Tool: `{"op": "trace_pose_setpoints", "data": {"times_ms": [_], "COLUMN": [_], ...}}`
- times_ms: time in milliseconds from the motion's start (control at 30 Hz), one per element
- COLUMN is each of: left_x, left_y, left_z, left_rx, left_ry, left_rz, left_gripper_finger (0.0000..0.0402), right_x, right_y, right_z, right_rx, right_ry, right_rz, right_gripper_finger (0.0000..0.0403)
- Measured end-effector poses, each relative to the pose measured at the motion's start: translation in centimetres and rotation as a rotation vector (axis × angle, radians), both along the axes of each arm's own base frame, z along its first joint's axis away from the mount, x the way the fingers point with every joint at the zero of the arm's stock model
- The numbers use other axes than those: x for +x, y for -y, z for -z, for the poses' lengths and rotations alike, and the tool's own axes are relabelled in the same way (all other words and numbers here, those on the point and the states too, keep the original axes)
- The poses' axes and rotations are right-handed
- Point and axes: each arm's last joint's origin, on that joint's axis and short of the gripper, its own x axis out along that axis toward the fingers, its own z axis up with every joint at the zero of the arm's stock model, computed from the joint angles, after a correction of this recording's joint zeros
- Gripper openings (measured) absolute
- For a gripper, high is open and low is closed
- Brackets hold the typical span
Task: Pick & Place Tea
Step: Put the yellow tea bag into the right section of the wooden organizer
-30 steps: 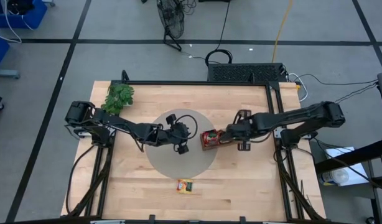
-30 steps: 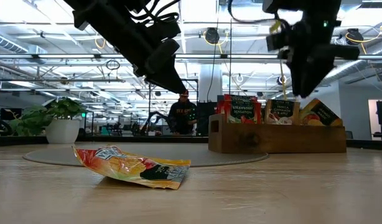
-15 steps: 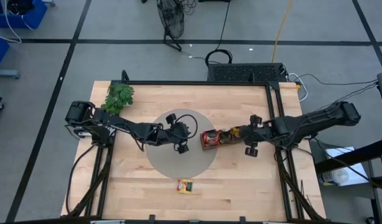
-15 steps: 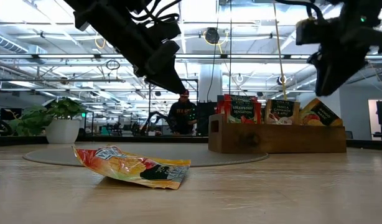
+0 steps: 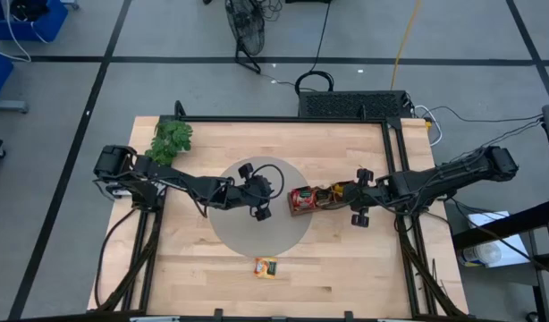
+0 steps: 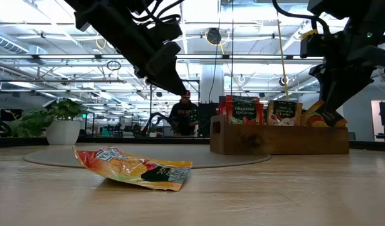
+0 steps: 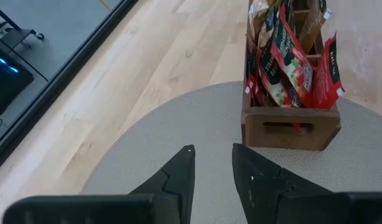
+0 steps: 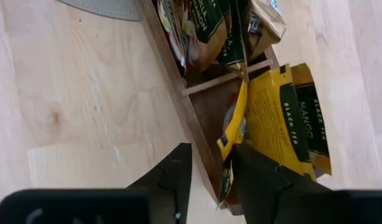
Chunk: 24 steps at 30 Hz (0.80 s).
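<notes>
One orange-yellow tea sachet (image 5: 266, 266) is lying alone at lower centre, bare wood surrounding it. Right gripper (image 5: 360, 200), fingers slightly apart around a yellow tea sachet, is at the wooden tray's (image 5: 319, 199) right end; left gripper (image 5: 259, 199), likewise parted, is hanging mid-mat.

Grey floor (image 5: 69, 98) crossed by dark lines, a floor fan (image 5: 247, 31), bright ceiling lights (image 6: 48, 28) over a wide hall.

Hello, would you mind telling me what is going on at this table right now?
The right claw is at the far end of the wooden tray, around a yellow mango tea sachet there. The left claw hangs open over the grey round mat. One more sachet lies on the table.
</notes>
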Motion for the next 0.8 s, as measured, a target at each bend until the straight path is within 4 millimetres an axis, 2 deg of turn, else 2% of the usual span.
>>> {"op": "trace_pose_setpoints", "data": {"times_ms": [100, 233, 367, 467, 633, 800], "left_x": [0.0, 0.0, 0.0, 0.0, 0.0, 0.0], "left_y": [0.0, 0.0, 0.0, 0.0, -0.1, -0.1], "left_z": [0.0, 0.0, 0.0, 0.0, 0.0, 0.0], "left_rx": [-0.003, -0.003, -0.002, 0.0, 0.0, 0.0], "left_ry": [0.001, 0.0, -0.002, -0.002, -0.002, -0.002], "left_rz": [-0.003, -0.003, -0.002, -0.001, -0.001, -0.003], "left_gripper_finger": [0.0111, 0.0111, 0.0111, 0.0111, 0.0111, 0.0111], "right_x": [0.0, 0.0, 0.1, 0.5, 1.7, 4.3], "right_y": [0.0, 0.0, -0.1, -0.1, -0.1, 0.0], "right_z": [0.0, 0.0, -0.5, -2.0, -4.4, -4.1], "right_rx": [-0.001, -0.026, -0.049, -0.055, -0.088, -0.054], "right_ry": [-0.001, 0.002, 0.007, -0.017, -0.2, -0.431], "right_rz": [0.0, 0.005, 0.005, 0.003, 0.005, -0.08], "right_gripper_finger": [0.0074, 0.001, 0.0001, 0.0001, 0.0, 0.0]}}
